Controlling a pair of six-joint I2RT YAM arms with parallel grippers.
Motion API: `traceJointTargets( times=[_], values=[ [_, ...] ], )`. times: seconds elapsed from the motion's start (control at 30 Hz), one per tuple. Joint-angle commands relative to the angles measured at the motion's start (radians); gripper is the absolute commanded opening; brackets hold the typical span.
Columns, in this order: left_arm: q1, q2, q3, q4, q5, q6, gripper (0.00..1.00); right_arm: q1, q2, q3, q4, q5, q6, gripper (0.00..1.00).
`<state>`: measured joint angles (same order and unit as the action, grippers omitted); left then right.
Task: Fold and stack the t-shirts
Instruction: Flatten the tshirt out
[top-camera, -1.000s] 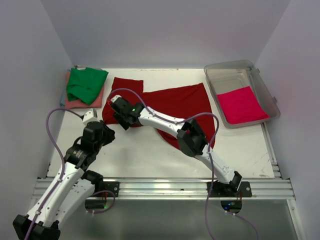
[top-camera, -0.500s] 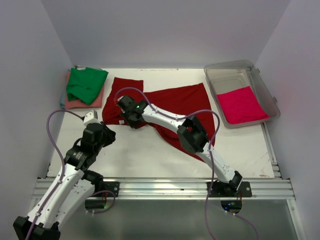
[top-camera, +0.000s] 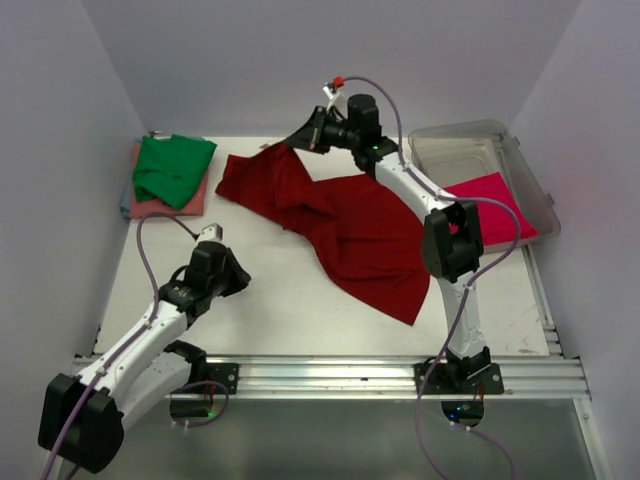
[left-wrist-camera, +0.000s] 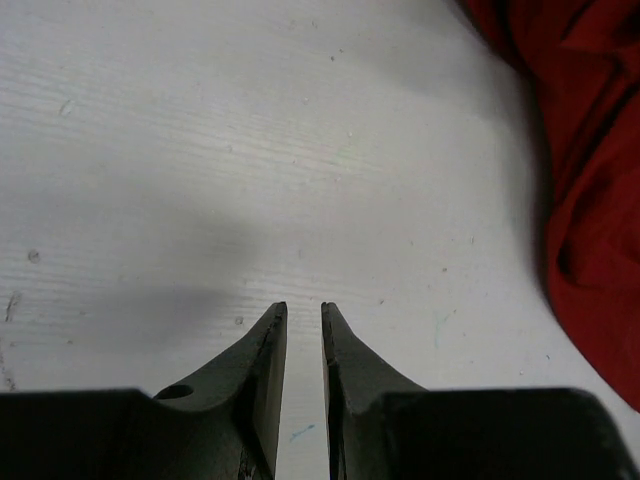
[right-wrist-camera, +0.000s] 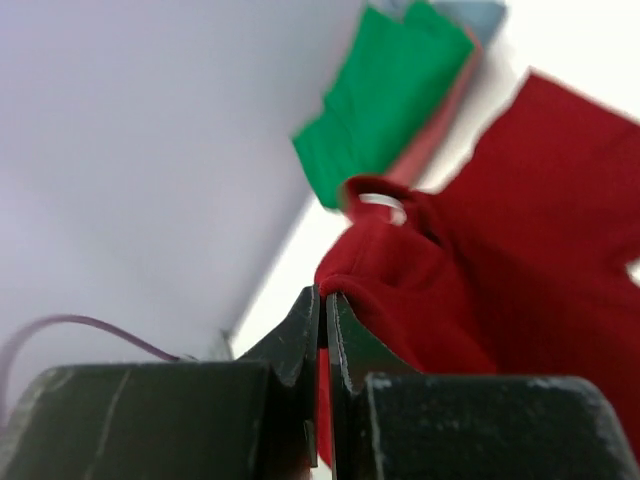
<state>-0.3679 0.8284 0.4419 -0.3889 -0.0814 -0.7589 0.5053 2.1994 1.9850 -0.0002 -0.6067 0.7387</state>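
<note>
my right pincer clamps a thin pinch of the dark red t-shirt; its hanging weight could tug it free. left pincer barely apart, empty.

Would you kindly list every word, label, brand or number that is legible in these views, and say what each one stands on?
No legible text in any view.
White patch in the collar of the dark red t-shirt: too blurred to read.
Green t-shirt, bright pink t-shirt, clear tub: no print visible.
</note>
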Motion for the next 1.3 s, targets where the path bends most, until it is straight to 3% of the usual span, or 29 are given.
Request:
traceJointTargets(
  times=[0.0, 0.23, 0.37, 0.53, 0.8, 1.03, 1.27],
  values=[
    [-0.003, 0.087, -0.005, 0.189, 0.043, 0.024, 0.24, -0.031, 0.101, 0.069, 0.241, -0.168, 0.272, 0.0],
    [-0.009, 0.329, -0.006, 0.565, 0.066, 0.006, 0.24, -0.037, 0.243, 0.084, 0.181, -0.159, 0.257, 0.0],
    [-0.017, 0.489, 0.055, 0.666, 0.118, 0.004, 0.24, -0.036, 0.227, 0.025, 0.043, -0.062, 0.118, 0.0],
    [-0.052, 0.56, 0.152, 0.682, 0.137, 0.023, 0.24, -0.048, 0.152, -0.066, 0.008, 0.039, 0.05, 0.0],
    [-0.105, 0.557, 0.205, 0.719, 0.101, 0.052, 0.24, -0.135, 0.08, -0.247, 0.238, 0.126, 0.267, 0.0],
    [-0.115, 0.738, 0.386, 0.702, 0.104, 0.115, 0.24, -0.175, 0.135, -0.229, 0.312, 0.139, 0.372, 0.0],
    [-0.121, 0.955, 0.569, 0.644, 0.086, 0.184, 0.24, -0.18, 0.191, -0.158, 0.247, 0.124, 0.329, 0.0]
  ],
)
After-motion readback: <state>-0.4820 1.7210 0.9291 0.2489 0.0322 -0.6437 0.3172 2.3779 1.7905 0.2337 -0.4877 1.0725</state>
